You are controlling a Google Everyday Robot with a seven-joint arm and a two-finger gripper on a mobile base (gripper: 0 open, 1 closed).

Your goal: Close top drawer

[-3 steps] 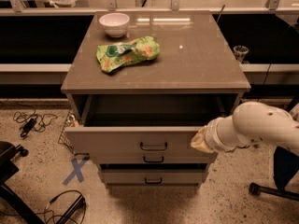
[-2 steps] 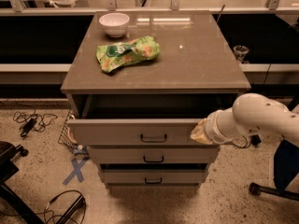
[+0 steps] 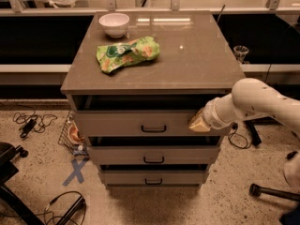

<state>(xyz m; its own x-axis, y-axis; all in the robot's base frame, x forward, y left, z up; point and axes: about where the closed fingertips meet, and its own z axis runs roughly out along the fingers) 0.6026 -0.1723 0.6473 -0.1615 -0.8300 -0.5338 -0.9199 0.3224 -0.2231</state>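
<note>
The top drawer (image 3: 122,124) of the grey-tan cabinet has a small dark bar handle (image 3: 153,129). It stands partly out, with a wide dark gap showing under the cabinet top. My gripper (image 3: 198,122) comes in from the right on a white arm and presses against the right end of the drawer front. Its tip is a tan pad touching the front panel.
A white bowl (image 3: 114,23) and a green chip bag (image 3: 127,54) lie on the cabinet top (image 3: 197,55). Two narrower drawers (image 3: 153,154) sit below. Cables (image 3: 33,122) and a blue tape cross (image 3: 75,171) are on the floor at left. A chair base (image 3: 276,191) stands at right.
The top drawer has slid inward from well open to about half open. My gripper has moved with it toward the cabinet, staying on the right end of the front.
</note>
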